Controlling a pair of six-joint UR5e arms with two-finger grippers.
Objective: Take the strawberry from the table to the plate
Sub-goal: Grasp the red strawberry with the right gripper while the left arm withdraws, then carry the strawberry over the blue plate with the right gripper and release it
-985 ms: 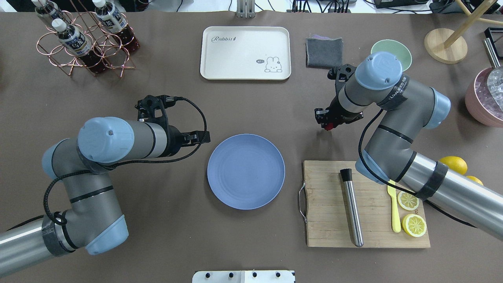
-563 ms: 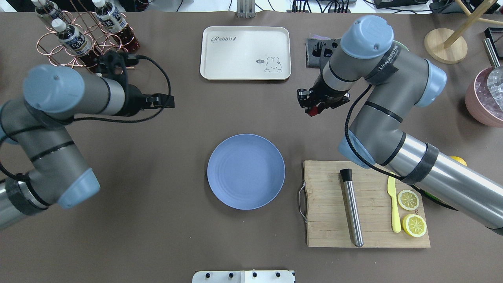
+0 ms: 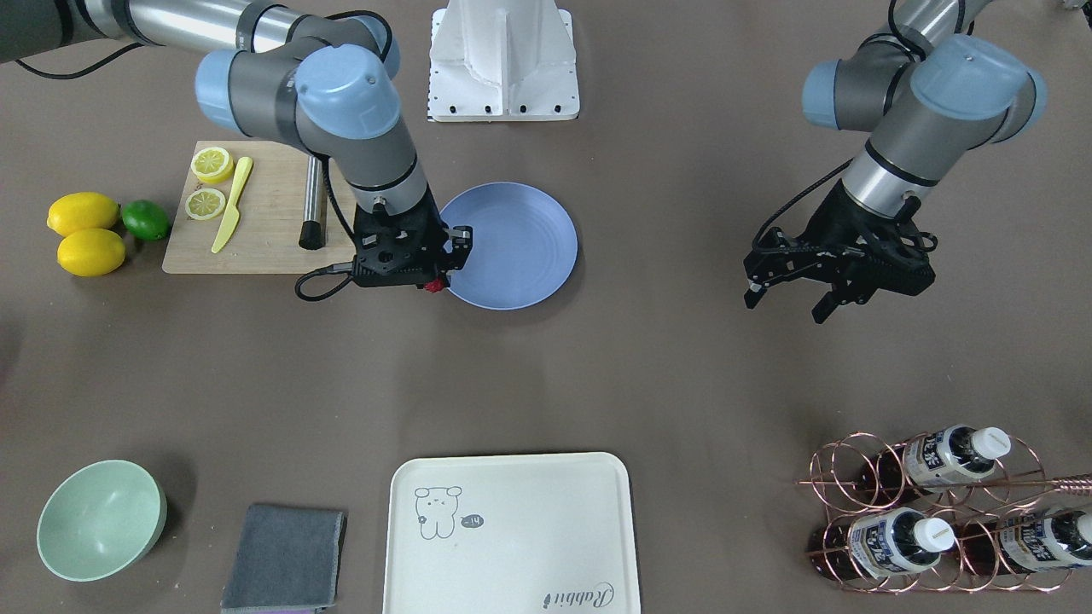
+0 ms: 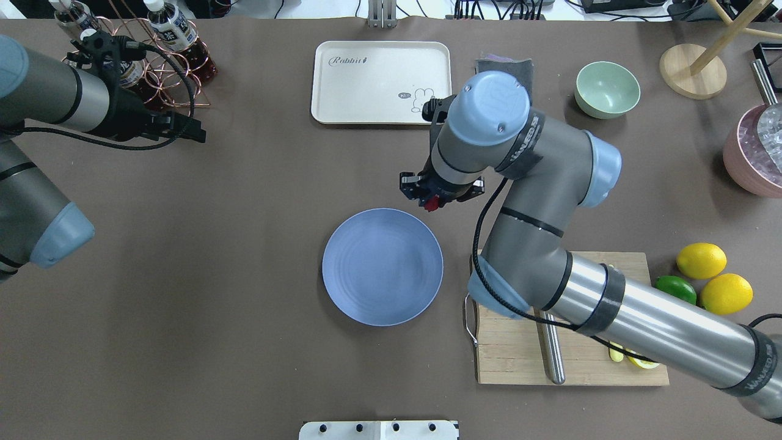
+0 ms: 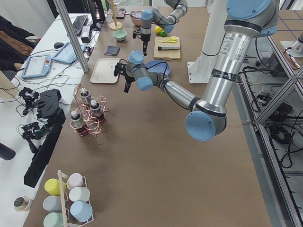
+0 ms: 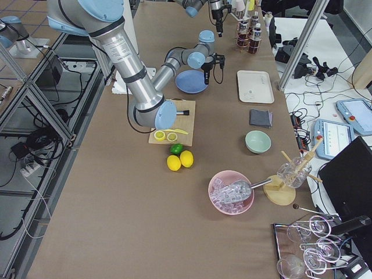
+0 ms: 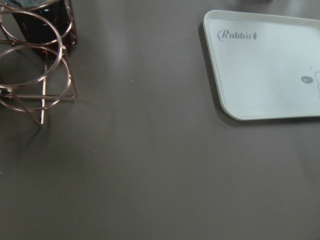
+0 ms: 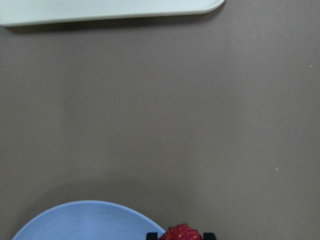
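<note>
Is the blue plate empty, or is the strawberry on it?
Empty. The plate shows only bare blue; the strawberry hangs in the right gripper, near its rim.

Worktop [image 4: 244, 305] viewed steeply from above, behind the robot base [image 3: 503, 60], and again from the opposite side. Both ends covered obliquely, from farther off. Wrist views held close, looking down; cream tray [image 7: 270, 65] shared by both.

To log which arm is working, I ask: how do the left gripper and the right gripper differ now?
The right gripper is shut on the strawberry; the left gripper is open, fingers spread, holding nothing. The right gripper hangs by the rim of the plate; the left gripper is far from the plate, nearer the bottle rack. Both hang above the table.
</note>
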